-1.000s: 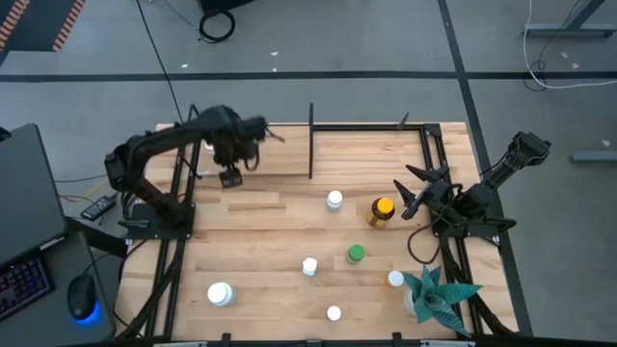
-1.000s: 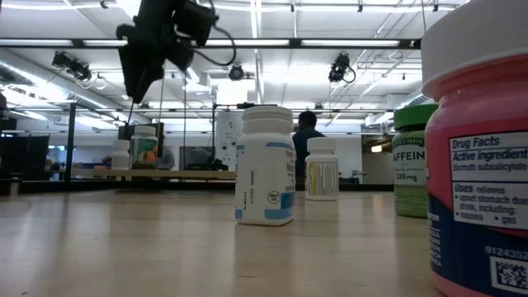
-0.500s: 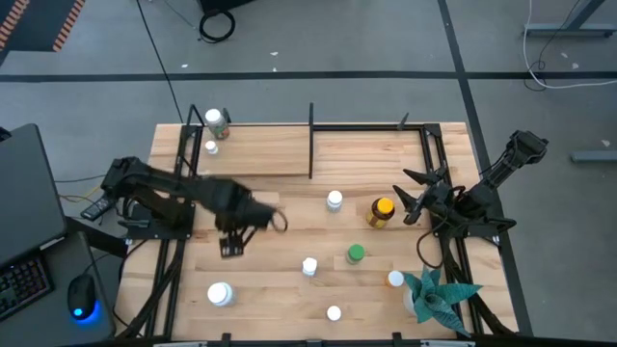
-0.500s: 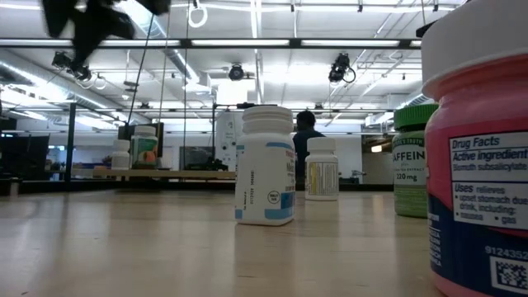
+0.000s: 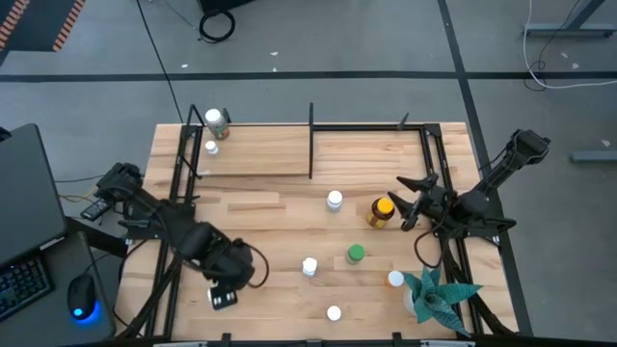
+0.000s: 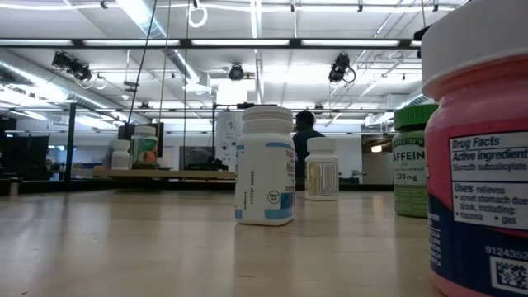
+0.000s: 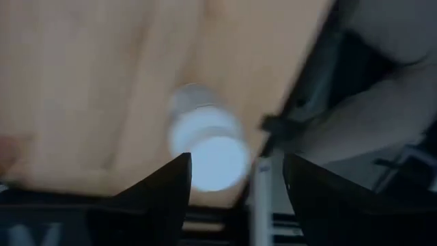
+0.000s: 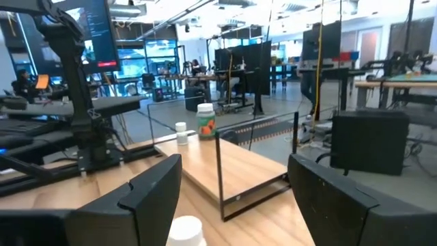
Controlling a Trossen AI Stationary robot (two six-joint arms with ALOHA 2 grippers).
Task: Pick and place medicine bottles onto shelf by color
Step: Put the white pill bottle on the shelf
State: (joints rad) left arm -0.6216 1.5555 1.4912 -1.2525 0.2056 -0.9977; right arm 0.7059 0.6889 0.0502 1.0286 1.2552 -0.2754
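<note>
My left gripper [image 5: 225,289] hangs open over a large white-capped bottle [image 5: 218,301] near the table's near left corner. In the left wrist view that bottle [image 7: 208,147] stands upright on the wood, below and between my fingers. My right gripper [image 5: 409,199] waits open at the right side, next to the amber bottle [image 5: 382,212] with the yellow cap. The shelf [image 5: 255,154] runs along the far side, with a black divider [image 5: 310,145]. Two bottles [image 5: 213,121] [image 5: 210,146] stand at its left end.
Standing loose on the table are white bottles [image 5: 334,200] [image 5: 309,266] [image 5: 334,313], a green-capped bottle [image 5: 356,254] and an orange-capped one [image 5: 395,280]. A teal spiky plant [image 5: 439,297] sits at the near right corner. Black frame posts [image 5: 178,193] edge both sides. A person [image 6: 307,132] shows far behind.
My left arm has swung from the shelf's far left end across the table's left side toward the near edge and moved over the large white bottle, leaving the low view. The bottles have stayed in place.
</note>
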